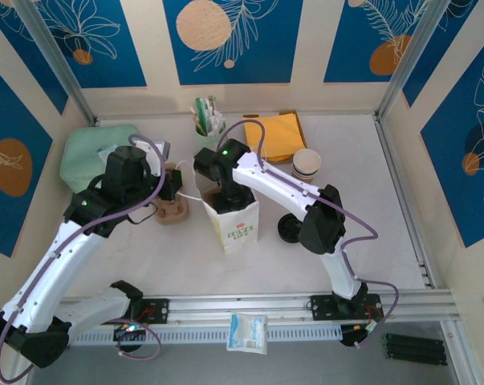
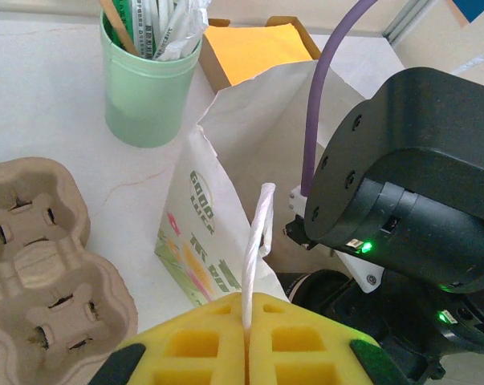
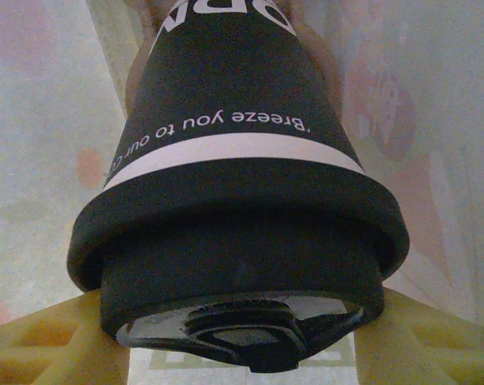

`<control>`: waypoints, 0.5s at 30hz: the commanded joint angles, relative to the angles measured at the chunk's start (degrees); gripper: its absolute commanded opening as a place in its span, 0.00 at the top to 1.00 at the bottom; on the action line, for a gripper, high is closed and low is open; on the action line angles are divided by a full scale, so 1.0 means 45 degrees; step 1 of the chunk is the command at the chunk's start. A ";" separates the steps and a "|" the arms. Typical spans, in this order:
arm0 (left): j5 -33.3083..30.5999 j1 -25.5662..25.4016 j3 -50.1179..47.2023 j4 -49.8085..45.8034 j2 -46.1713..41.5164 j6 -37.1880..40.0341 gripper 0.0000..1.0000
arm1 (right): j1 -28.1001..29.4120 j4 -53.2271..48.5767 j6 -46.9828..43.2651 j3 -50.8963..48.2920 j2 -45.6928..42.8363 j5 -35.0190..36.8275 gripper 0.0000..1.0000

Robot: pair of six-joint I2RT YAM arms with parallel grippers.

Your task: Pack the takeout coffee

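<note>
White twisted-paper handle (image 2: 258, 233) of the printed paper bag (image 2: 250, 128) sits pinched in your closed left gripper (image 2: 247, 325), while your right gripper (image 3: 242, 349) clasps the black lidded coffee cup (image 3: 233, 104).

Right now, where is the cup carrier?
In the top view the cup carrier sits just left of the paper bag; in the left wrist view it lies lower left, near the green straw holder.

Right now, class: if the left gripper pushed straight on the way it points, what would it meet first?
The paper bag: the left gripper, shut on the bag's white handle, points at its near side. The right arm's black wrist sits just beside that line; depth is unclear.
</note>
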 commanded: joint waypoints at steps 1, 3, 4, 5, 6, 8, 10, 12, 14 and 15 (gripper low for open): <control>-0.0185 0.0116 -0.0100 -0.0222 -0.0172 -0.0138 0.92 | -0.0122 0.0253 0.0341 -0.0500 0.0248 0.0084 0.40; -0.0185 0.0121 -0.0105 -0.0228 -0.0160 -0.0151 0.92 | -0.0127 0.0263 0.0323 -0.0563 0.0245 0.0084 0.39; -0.0185 0.0119 -0.0116 -0.0232 -0.0166 -0.0151 0.92 | -0.0129 0.0272 0.0317 -0.0563 0.0240 0.0084 0.39; -0.0186 0.0104 -0.0116 -0.0227 -0.0162 -0.0140 0.92 | -0.0114 0.0301 0.0324 -0.0578 0.0231 0.0082 0.40; -0.0185 0.0116 -0.0110 -0.0228 -0.0152 -0.0166 0.92 | -0.0126 0.0314 0.0324 -0.0597 0.0242 0.0065 0.40; -0.0185 0.0115 -0.0119 -0.0219 -0.0160 -0.0146 0.92 | -0.0128 0.0331 0.0321 -0.0632 0.0230 0.0064 0.39; -0.0185 0.0110 -0.0101 -0.0232 -0.0153 -0.0169 0.92 | -0.0125 0.0333 0.0322 -0.0639 0.0215 0.0062 0.40; -0.0185 0.0115 -0.0099 -0.0231 -0.0160 -0.0170 0.92 | -0.0126 0.0350 0.0322 -0.0666 0.0209 0.0064 0.40; -0.0185 0.0123 -0.0100 -0.0246 -0.0157 -0.0168 0.92 | -0.0132 0.0370 0.0303 -0.0677 0.0214 0.0059 0.40; -0.0185 0.0115 -0.0089 -0.0252 -0.0146 -0.0158 0.92 | -0.0108 0.0375 0.0306 -0.0705 0.0209 0.0027 0.40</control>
